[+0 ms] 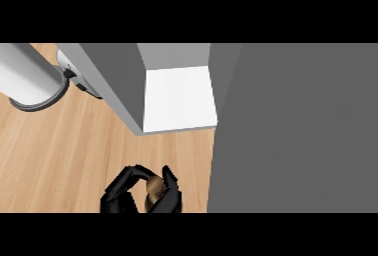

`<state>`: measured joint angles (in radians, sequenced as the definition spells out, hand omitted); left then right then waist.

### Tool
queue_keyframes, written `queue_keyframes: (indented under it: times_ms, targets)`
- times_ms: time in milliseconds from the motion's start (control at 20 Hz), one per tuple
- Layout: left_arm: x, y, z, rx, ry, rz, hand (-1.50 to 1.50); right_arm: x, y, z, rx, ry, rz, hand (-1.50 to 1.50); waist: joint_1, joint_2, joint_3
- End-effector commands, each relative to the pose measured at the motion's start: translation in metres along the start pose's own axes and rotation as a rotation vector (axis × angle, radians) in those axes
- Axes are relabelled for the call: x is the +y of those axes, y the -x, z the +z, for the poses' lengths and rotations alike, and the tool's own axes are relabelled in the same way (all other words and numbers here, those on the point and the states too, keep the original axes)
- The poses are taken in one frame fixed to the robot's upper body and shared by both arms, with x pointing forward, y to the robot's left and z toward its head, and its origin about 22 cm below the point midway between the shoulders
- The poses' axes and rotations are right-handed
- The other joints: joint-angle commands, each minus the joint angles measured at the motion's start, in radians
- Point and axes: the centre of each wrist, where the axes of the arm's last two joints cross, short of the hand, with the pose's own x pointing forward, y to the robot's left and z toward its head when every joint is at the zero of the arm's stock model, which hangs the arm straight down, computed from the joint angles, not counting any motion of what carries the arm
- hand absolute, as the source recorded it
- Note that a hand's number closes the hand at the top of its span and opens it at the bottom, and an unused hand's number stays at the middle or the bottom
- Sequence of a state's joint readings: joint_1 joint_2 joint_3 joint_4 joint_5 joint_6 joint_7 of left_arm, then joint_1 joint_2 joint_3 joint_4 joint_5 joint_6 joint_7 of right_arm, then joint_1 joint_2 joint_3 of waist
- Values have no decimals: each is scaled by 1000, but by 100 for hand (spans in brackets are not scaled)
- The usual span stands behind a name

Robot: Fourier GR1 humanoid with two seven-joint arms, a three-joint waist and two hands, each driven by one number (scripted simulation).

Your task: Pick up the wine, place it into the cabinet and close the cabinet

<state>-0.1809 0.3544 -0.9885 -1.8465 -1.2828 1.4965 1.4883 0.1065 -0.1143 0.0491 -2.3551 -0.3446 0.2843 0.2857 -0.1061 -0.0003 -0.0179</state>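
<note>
Your hand (140,192), nearest the camera, has fingers curled round the wine bottle (155,189), just below the open cabinet (181,95) on the wooden counter (66,150); which hand, can't tell.

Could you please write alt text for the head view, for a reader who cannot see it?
A black hand at the lower edge curls round a brown wine bottle above a wooden counter. Ahead stands a grey cabinet, its door swung open on a white interior. A white cylinder lies at upper left.
</note>
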Motion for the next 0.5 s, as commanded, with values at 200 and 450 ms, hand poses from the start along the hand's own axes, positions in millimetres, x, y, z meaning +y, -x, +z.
queue_keyframes:
  times_ms: [200,450]
  targets:
    - [21,-37,32,-25,241,100,150,2,-9,3,-10,19,-9,-150,29,9,0]
    - [30,-61,29,-44,294,171,150,0,-5,6,5,41,-14,-150,42,13,5]
